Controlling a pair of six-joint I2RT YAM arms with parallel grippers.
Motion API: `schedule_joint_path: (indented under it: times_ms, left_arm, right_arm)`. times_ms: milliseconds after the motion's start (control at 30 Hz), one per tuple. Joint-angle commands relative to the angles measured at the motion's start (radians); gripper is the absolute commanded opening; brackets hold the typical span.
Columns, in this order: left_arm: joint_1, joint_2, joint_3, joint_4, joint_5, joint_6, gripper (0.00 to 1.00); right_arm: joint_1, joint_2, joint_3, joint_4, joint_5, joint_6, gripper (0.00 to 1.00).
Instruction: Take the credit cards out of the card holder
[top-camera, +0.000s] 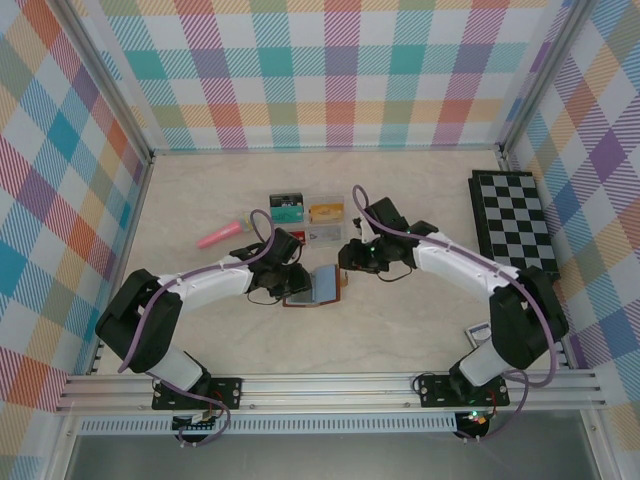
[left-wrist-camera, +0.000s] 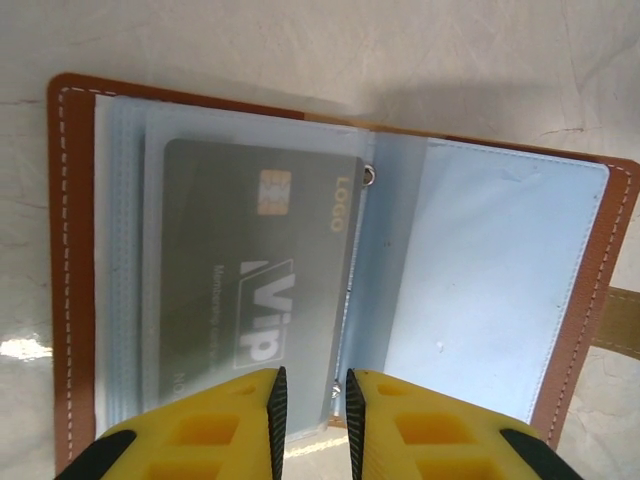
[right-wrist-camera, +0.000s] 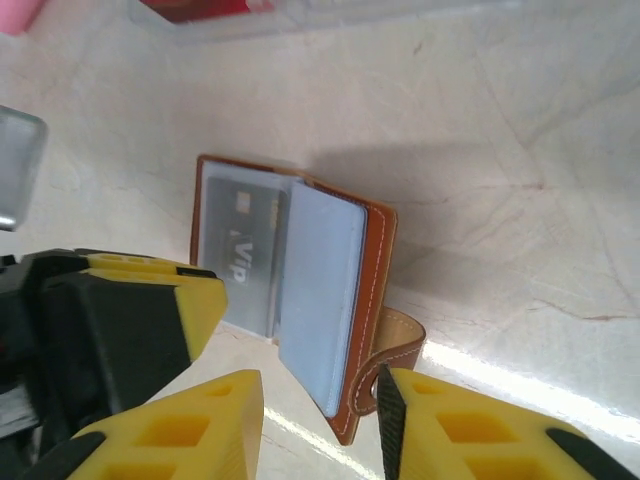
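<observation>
Yellow left gripper (left-wrist-camera: 313, 390), jaws narrowly apart, over the open brown card holder (left-wrist-camera: 60, 250) showing a grey credit card (left-wrist-camera: 250, 270); right gripper (right-wrist-camera: 320, 388) gapes above its tab (right-wrist-camera: 400, 340).

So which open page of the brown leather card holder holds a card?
The left-hand page, showing a grey VIP card behind clear plastic; the right-hand page looks empty.

Open card holder (left-wrist-camera: 75, 250), grey card (left-wrist-camera: 255, 290) inside
</observation>
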Motion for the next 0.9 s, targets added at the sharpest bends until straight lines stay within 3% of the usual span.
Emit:
schedule_joint_path:
  times_ms: [0,300,867]
  left_arm:
    - [-0.007,-0.011,0.034,-0.057,-0.045,0.024,0.24]
    - [0.007,-0.068,0.005,-0.094,-0.142,-0.017,0.24]
    - [0.009,0.029,-0.021,-0.051,-0.120,-0.029,0.25]
  right_arm:
    - [0.045,-0.021,0.074,-0.121,0.147,-0.005,0.35]
    - [0.172,0.181,0.245,-0.258,0.208,0.102,0.30]
    - [0.178,0.429,0.391,-0.349,0.269,0.131,0.35]
